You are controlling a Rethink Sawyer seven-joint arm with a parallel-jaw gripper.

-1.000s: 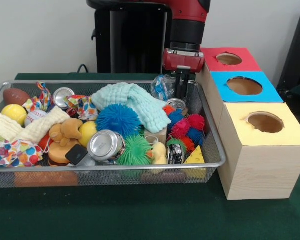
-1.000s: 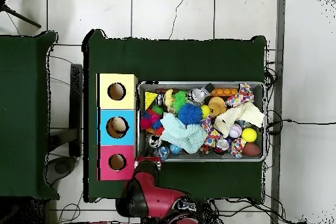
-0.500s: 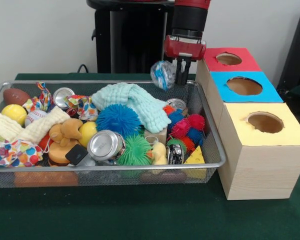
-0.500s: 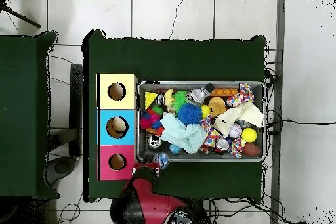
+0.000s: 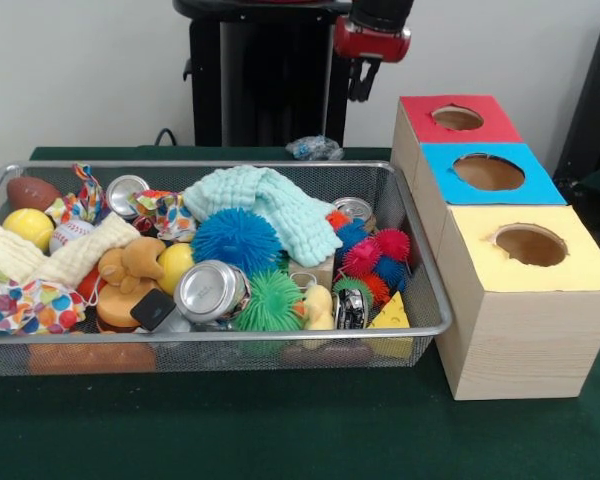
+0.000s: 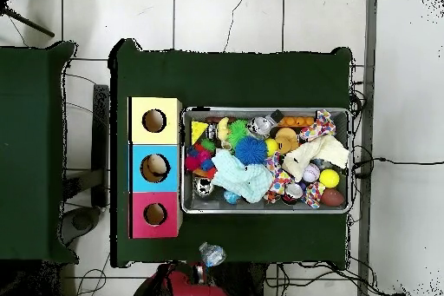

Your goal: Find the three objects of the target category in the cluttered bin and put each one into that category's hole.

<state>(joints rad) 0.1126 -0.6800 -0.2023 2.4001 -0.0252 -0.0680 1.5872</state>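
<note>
Dark green counter (image 5: 280,430); silver wire-mesh bin (image 5: 420,290). Wooden box (image 5: 510,330) topped by red (image 5: 480,130), blue (image 5: 525,185) and yellow (image 5: 580,265) panels. Mint-green cloth (image 5: 270,205); blue spiky ball (image 5: 237,240); green spiky ball (image 5: 270,300); polka-dot cloth (image 5: 25,300); cream cloth (image 5: 40,255); brown football (image 5: 30,192); red tool (image 5: 365,80).
</note>
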